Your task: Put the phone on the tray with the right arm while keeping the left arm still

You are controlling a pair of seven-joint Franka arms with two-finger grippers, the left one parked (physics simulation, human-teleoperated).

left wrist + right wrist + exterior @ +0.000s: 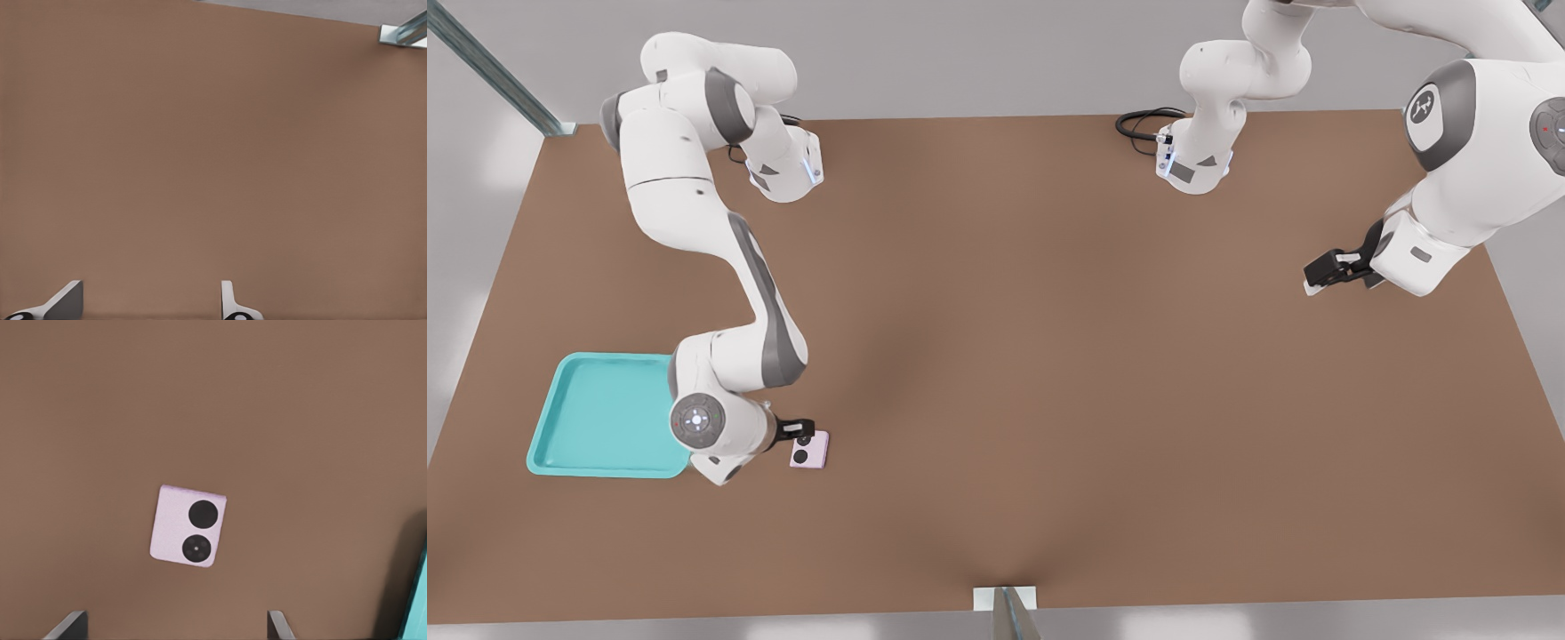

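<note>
- The right arm (760, 302) reached from the far side of the brown table (1049, 356) down towards its near edge on the front view's left, its wrist bent over the spot between the tray and the phone.
- Its gripper (799, 433) hung above the table, just beside the phone on the tray's side, pointing downward.
- In the right wrist view the two fingertips (67, 627) showed only as grey tips at the frame's edge, set wide apart with bare table between them; the gripper was spread and held nothing.
- The phone (187, 526) lay flat on the table, face down, its two black circles stacked one beside the other along one side of the pale pink slab. It sat slightly turned against the gripper's line, and clear of both fingertips.
- In the front view the phone (809, 450) rested near the table's front edge, to the front view's right of the tray, with the arm's wrist over the gap between them.
- The tray (600, 413) sat flat on the table at the front view's left, turquoise, nothing visible on its bare floor; its right-hand corner was hidden behind the arm's wrist.
- A sliver of the tray's rim (419, 600) showed at the edge of the right wrist view, apart from the phone.
</note>
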